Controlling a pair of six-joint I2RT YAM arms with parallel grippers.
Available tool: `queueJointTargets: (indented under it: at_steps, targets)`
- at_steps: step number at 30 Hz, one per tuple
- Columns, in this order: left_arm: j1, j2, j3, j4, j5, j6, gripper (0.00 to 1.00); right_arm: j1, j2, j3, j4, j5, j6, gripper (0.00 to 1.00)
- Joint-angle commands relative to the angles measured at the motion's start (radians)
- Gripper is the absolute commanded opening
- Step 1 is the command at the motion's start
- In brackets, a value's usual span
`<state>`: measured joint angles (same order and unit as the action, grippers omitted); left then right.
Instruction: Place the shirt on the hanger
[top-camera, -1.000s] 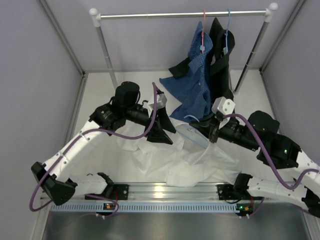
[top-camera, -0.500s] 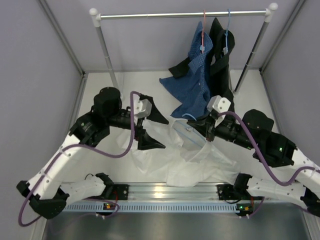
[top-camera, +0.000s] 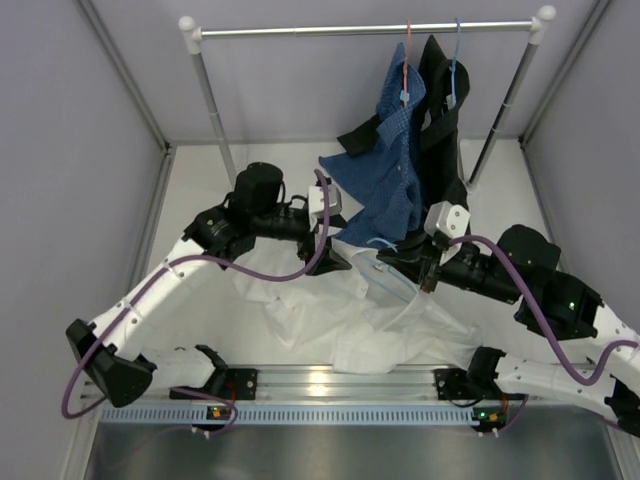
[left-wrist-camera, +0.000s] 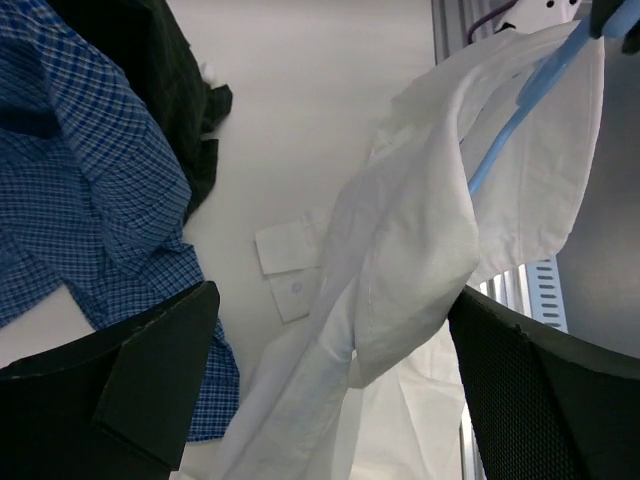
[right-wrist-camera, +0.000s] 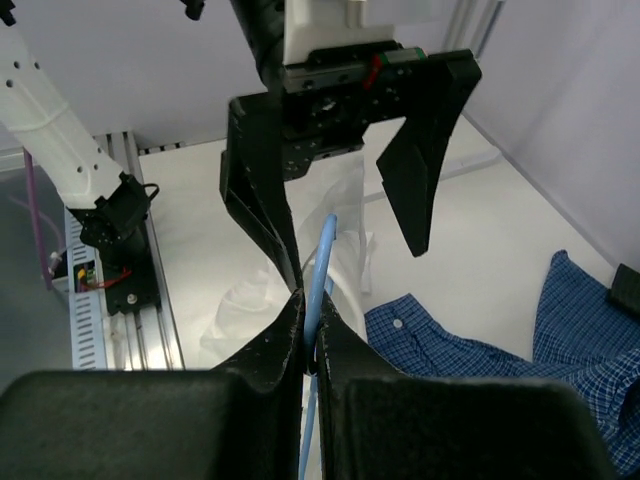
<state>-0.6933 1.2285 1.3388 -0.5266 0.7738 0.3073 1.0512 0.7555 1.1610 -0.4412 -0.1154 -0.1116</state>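
Note:
The white shirt (top-camera: 340, 325) lies crumpled on the table between the arms, with one part lifted over the light-blue hanger (top-camera: 388, 282). My right gripper (top-camera: 418, 272) is shut on the hanger wire (right-wrist-camera: 322, 262), as the right wrist view shows (right-wrist-camera: 313, 300). My left gripper (top-camera: 338, 258) is open, its fingers wide apart on either side of the hanging shirt cloth (left-wrist-camera: 400, 260). The hanger (left-wrist-camera: 520, 100) shows under the cloth at the upper right of the left wrist view. The left gripper (right-wrist-camera: 355, 268) faces the right one closely.
A blue checked shirt (top-camera: 395, 160) on a red hanger and a black garment (top-camera: 445, 125) on a darker blue hanger hang from the rail (top-camera: 330, 30) at the back. Their hems reach down close to both grippers. Grey walls stand on both sides.
The left arm swung back to the left, then returned right to the hanger. The right gripper, still holding the hanger, moved little. The shirt's raised part shifted.

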Motion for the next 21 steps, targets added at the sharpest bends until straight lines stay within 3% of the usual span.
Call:
queueJointTargets:
  at_steps: [1, 4, 8, 11, 12, 16, 19, 21]
  targets:
    - [0.0, 0.003, 0.065, -0.019, 0.102, 0.071, 0.98, -0.002, -0.019, -0.003, 0.068, -0.026, -0.01, 0.0]
    - [0.002, 0.009, 0.068, -0.049, 0.183, 0.09, 0.98, -0.002, -0.033, -0.006, 0.065, -0.018, -0.014, 0.0]
    - [0.002, 0.029, 0.071, -0.053, 0.22, 0.082, 0.88, -0.002, -0.045, -0.003, 0.067, -0.027, -0.016, 0.0]
    - [0.002, 0.051, 0.085, -0.053, 0.251, 0.07, 0.7, -0.002, -0.048, -0.003, 0.065, -0.046, -0.013, 0.0]
    - [0.002, 0.054, 0.088, -0.053, 0.26, 0.067, 0.68, -0.002, -0.047, -0.003, 0.064, -0.049, -0.013, 0.0]
    - [0.002, 0.062, 0.1, -0.053, 0.295, 0.059, 0.72, -0.002, -0.045, -0.004, 0.058, -0.058, -0.016, 0.0]
    - [0.002, 0.06, 0.108, -0.067, 0.291, 0.058, 0.98, -0.002, -0.047, 0.002, 0.044, -0.063, -0.017, 0.0]
    - [0.002, 0.058, 0.129, -0.11, 0.286, 0.073, 0.98, -0.002, -0.048, 0.008, 0.029, -0.053, -0.02, 0.0]
